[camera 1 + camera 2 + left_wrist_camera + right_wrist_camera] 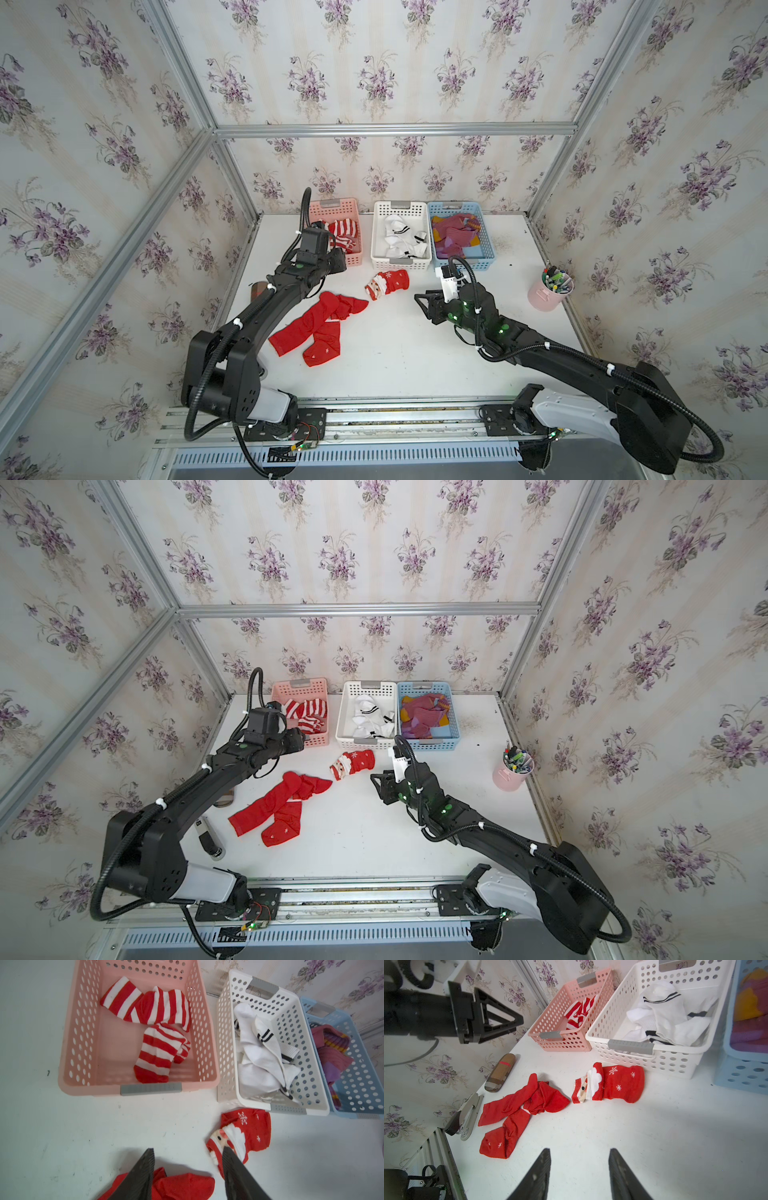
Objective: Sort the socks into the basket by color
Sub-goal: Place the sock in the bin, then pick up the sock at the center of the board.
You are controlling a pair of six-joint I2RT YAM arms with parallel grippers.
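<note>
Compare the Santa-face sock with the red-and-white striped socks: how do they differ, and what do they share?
The Santa-face sock lies on the table; the striped socks lie inside the pink basket. The Santa-face sock shows a face and snowflakes; the striped socks show only plain bands. Both are red and white.

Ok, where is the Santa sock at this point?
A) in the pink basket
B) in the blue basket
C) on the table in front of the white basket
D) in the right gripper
C: the Santa sock lies flat on the table, just in front of the white basket, with nothing holding it.
</note>
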